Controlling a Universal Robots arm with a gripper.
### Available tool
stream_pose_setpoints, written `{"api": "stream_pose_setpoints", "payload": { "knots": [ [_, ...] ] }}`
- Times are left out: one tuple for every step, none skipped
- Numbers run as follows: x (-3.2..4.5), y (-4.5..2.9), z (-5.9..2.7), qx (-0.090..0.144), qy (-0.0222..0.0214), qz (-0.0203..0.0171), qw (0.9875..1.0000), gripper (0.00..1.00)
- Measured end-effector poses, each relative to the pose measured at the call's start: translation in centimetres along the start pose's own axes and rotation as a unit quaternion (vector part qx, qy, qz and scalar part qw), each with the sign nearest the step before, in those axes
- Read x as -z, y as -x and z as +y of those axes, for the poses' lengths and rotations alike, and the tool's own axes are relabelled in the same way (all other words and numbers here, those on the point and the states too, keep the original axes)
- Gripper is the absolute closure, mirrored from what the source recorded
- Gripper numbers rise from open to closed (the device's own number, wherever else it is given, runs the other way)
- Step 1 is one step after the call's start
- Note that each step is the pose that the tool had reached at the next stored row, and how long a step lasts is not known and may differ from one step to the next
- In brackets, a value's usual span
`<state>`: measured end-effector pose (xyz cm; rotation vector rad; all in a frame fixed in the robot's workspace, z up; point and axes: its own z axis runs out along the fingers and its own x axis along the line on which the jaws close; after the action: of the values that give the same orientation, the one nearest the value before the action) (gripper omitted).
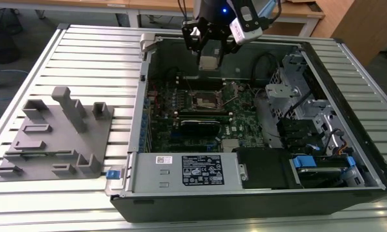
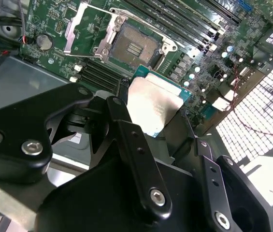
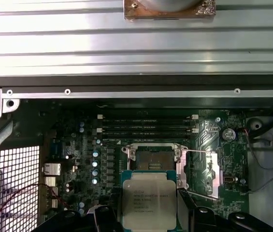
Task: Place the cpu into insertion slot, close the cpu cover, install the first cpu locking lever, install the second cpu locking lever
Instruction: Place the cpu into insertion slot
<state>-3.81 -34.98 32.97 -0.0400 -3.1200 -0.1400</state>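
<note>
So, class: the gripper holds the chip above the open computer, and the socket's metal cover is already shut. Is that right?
Not quite. The cover is open, swung back beside the socket, whose dark centre lies bare in the second wrist view. The rest stands: the gripper holds the chip above the open computer.

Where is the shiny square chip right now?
The cpu is gripped in the gripper, in the air over the green board inside the computer case. In both wrist views it hangs beside the empty insertion slot, not in it.
</note>
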Motion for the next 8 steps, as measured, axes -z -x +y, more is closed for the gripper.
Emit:
{"api": "stream_pose_setpoints", "payload": {
  "knots": [
    [-0.01, 0.0, 0.0, 0.0, -0.0001, 0.0, 1.0, 0.46],
    [-0.01, 0.0, 0.0, 0.0, -0.0001, 0.0001, 1.0, 0.46],
    [-0.01, 0.0, -0.01, 0.0, -0.0002, 0.0001, 1.0, 0.46],
    [-0.02, 0.0, -0.01, 0.0, -0.0001, 0.0, 1.0, 0.46],
    [-0.03, 0.0, -0.01, 0.0, -0.0001, 0.0, 1.0, 0.46],
    [-0.09, 0.0, -0.01, 0.0, 0.0002, -0.0001, 1.0, 0.46],
    [-0.18, 0.0, -0.02, 0.0, 0.0002, -0.0001, 1.0, 0.46],
    [-0.26, 0.0, -0.03, 0.0, 0.0, 0.0, 1.0, 0.46]
  ]
}}
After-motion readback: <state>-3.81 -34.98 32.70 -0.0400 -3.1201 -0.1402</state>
